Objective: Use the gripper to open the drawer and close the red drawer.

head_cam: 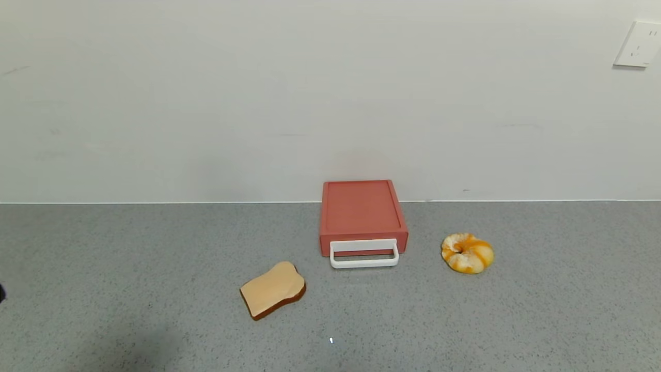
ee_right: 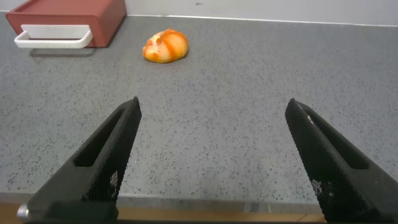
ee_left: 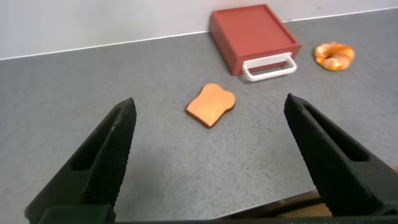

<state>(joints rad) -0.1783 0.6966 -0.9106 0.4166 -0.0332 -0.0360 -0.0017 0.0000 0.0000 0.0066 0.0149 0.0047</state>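
Note:
The red drawer (head_cam: 363, 216) is a flat salmon-red box at the back middle of the grey counter, against the wall, with its tray pushed in. Its white loop handle (head_cam: 364, 253) faces me. It also shows in the left wrist view (ee_left: 252, 36) and the right wrist view (ee_right: 65, 17). My left gripper (ee_left: 210, 109) is open and empty, high near the counter's front left edge, far from the drawer. My right gripper (ee_right: 214, 107) is open and empty near the front right edge. Neither gripper's fingers show in the head view.
A bread slice (head_cam: 272, 289) lies in front and left of the drawer. A glazed orange bun (head_cam: 467, 252) lies to the drawer's right. A white wall outlet (head_cam: 639, 44) is at the upper right. The counter's front edge (ee_right: 217, 208) is below both grippers.

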